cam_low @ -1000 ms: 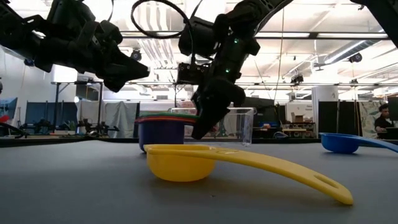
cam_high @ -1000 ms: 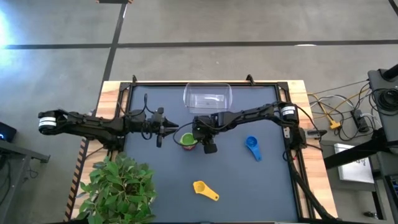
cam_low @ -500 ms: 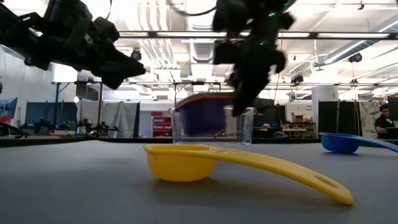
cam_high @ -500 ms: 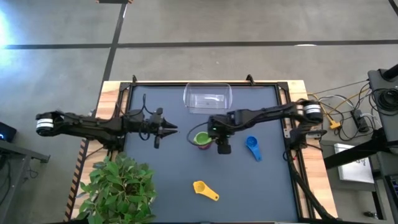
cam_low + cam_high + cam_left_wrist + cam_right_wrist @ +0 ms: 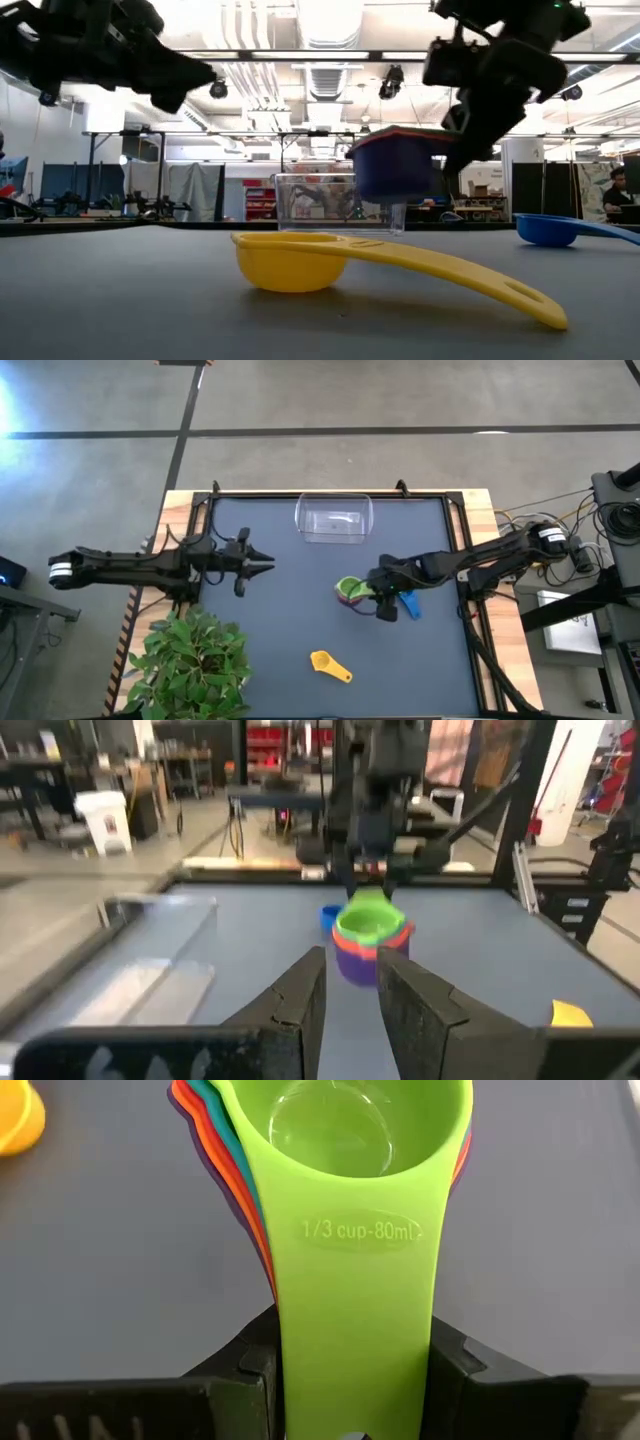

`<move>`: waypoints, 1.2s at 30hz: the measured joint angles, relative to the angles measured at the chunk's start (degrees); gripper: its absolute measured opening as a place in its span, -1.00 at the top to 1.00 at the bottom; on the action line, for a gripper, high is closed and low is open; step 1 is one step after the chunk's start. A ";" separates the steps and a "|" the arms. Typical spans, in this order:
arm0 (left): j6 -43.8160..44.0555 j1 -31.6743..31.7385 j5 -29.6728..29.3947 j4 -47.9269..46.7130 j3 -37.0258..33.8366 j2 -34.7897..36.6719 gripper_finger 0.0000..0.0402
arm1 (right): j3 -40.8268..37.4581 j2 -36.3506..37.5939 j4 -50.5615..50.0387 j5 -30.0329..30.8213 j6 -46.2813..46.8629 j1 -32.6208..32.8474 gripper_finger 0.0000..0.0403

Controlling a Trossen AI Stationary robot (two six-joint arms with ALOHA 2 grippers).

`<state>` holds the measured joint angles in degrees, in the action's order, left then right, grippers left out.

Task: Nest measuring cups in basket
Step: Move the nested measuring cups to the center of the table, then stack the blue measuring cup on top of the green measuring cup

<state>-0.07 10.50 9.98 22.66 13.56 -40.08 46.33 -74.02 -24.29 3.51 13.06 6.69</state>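
I have the nested cup stack (image 5: 351,591) clamped by its handles in the right gripper (image 5: 383,603), lifted at centre-right of the high view, well below the basket (image 5: 334,520) at top centre; left gripper (image 5: 262,559) waits slightly open, so I'd carry the stack level.

Right gripper (image 5: 352,1380) clamped on handles of nested cups (image 5: 350,1210), green uppermost, marked "1/3 cup-80ml". Yellow cup (image 5: 18,1118) at frame edge on dark table (image 5: 110,1280).
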 joint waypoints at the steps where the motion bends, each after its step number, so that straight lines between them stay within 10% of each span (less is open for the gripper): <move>1: -0.48 0.04 0.00 -0.21 0.00 1.42 0.63 | -0.44 -0.01 -0.06 0.06 0.47 0.24 0.37; 19: -3.11 0.11 -2.01 -13.84 0.00 20.72 0.63 | -1.84 -6.61 2.79 2.66 -0.02 0.95 0.07; 36: -1.61 0.11 -3.43 -18.17 -5.59 32.16 0.63 | -2.93 14.70 -14.87 9.12 12.23 1.57 -0.12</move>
<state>-1.68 10.61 6.55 4.49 7.97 -7.92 43.41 -59.32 -39.16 12.63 25.29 8.26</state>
